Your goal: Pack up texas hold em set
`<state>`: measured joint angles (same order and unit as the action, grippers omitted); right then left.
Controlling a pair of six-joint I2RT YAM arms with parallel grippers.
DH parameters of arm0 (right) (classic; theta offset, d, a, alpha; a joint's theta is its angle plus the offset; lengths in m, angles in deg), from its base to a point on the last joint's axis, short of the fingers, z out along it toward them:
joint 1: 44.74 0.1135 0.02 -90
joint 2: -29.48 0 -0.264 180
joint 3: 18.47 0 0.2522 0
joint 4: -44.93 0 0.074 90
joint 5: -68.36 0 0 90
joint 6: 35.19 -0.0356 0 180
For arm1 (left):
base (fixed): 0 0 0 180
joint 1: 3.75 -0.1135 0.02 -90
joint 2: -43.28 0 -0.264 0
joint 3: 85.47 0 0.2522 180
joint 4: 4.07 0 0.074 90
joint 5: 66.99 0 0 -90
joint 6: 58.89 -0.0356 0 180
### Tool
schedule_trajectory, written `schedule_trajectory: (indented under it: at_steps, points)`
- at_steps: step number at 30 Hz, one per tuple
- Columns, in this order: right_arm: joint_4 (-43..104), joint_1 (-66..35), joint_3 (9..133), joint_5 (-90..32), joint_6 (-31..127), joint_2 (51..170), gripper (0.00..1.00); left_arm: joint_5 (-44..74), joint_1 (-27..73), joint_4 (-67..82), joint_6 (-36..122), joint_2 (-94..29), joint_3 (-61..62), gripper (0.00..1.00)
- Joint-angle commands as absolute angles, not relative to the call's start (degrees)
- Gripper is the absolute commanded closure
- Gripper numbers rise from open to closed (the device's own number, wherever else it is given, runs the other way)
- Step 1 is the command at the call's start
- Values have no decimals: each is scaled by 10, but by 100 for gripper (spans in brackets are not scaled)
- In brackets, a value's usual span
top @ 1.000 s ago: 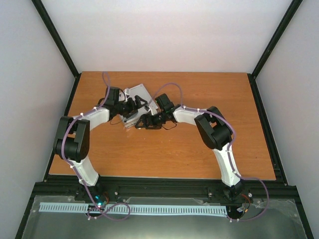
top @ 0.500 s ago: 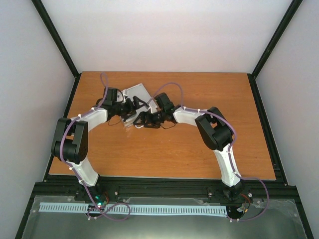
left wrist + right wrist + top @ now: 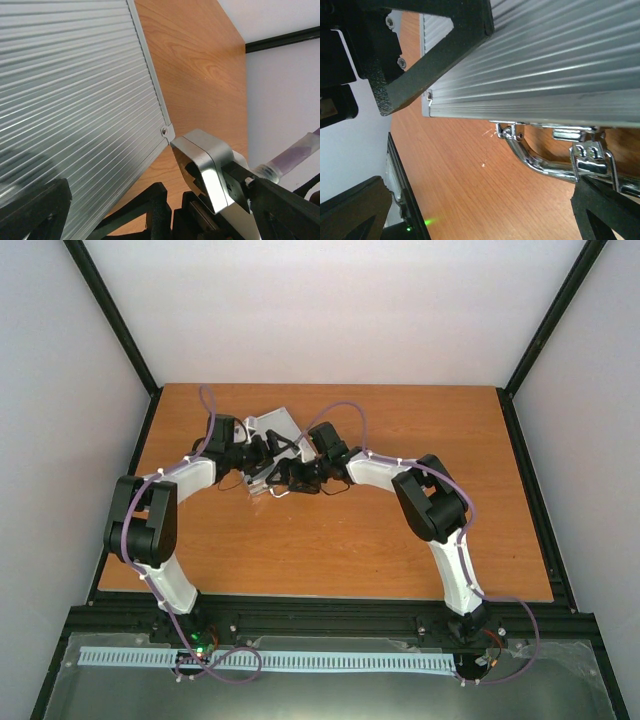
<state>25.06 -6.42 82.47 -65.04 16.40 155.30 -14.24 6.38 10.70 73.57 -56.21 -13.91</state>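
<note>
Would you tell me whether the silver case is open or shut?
Apparently shut: the silver case shows only its ribbed outer face, no lining visible; whether latched, cannot tell.

Closed ribbed silver case (image 3: 275, 428) on table

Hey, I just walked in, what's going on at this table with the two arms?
Two robot arms are packing up a poker set. Both reach over the silver case, which lies on the wooden table, toward its far side and left of the middle. The case looks shut, and no cards or chips show outside it. The left tool is open over the ribbed lid. The right tool is open by the chrome handle and a latch. Neither grips anything.
</note>
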Motion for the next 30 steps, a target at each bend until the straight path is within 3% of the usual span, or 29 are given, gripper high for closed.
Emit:
schedule_trajectory:
  at_steps: [1, 6, 11, 18, 30]
  points:
    - [447, -91, 900, -653, 149, 1495, 0, -113, 65, 261, 715, -606, -186, 0]
    - [426, -91, 892, -657, 143, 1460, 0, -121, 53, 256, 714, -610, -185, 1]
    - [315, -90, 859, -624, 195, 1407, 0, -131, 21, 273, 708, -585, -170, 1]
    - [238, -90, 753, -593, 242, 1367, 0, -139, -24, 328, 693, -548, -91, 0]
    - [437, -78, 578, -623, 138, 1378, 0, -154, -35, 305, 702, -599, -79, 2]
